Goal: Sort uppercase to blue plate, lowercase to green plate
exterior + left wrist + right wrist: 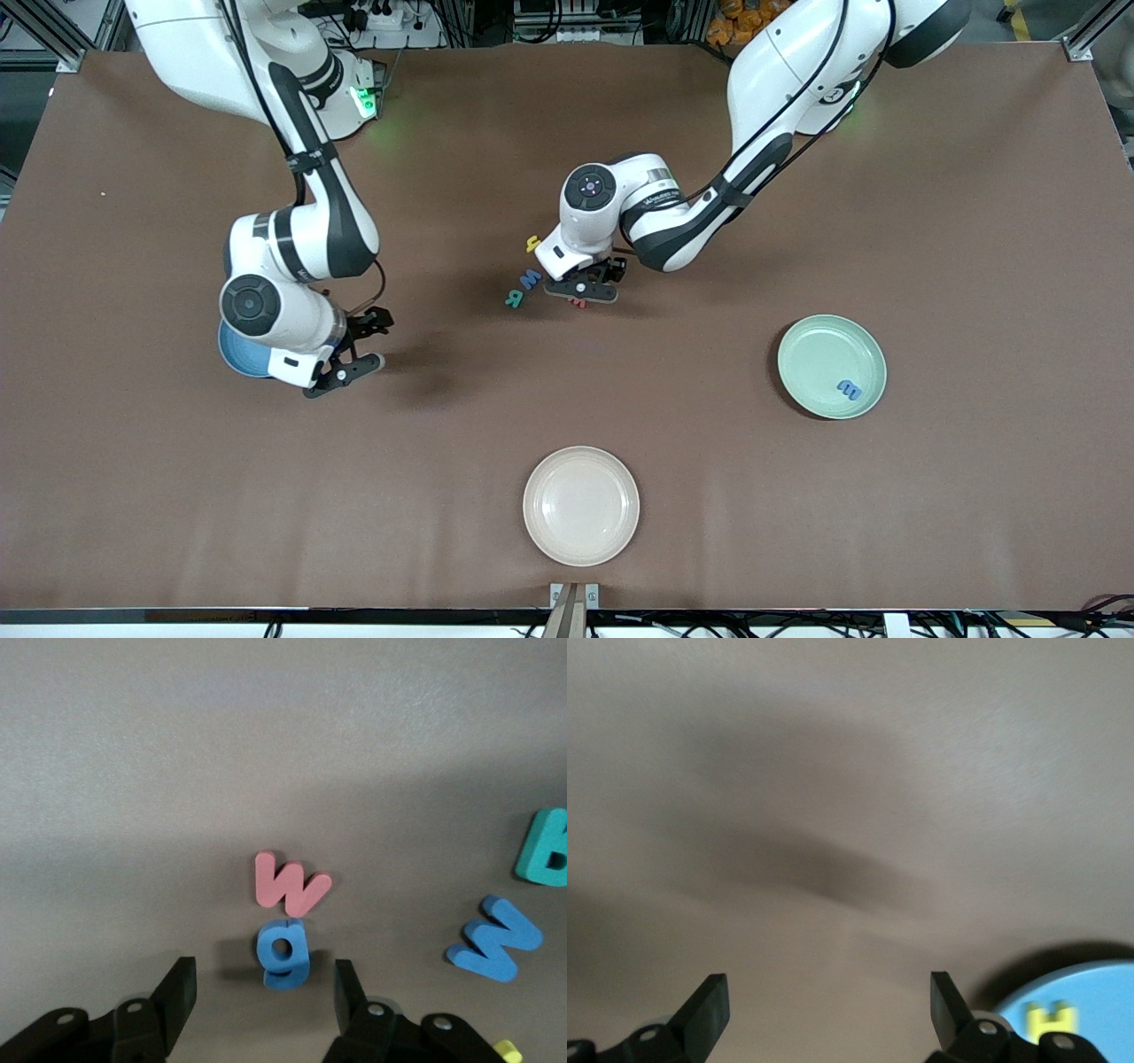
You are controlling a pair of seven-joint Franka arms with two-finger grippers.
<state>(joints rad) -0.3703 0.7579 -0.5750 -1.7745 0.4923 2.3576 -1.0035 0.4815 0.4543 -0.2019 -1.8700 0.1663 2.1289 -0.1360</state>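
While both spread: left gripper (264,992) astride blue g (283,953); right gripper (828,1010) over bare table (833,771).

The left arm reaches from its base toward the middle of the table, elbow bent, wrist turned downward. The left gripper (582,288) hangs low over the table with its fingers (174,994) spread wide apart, the blue g between them. The right arm bends down near its own end of the table; the right gripper (347,359) is also wide open and empty.
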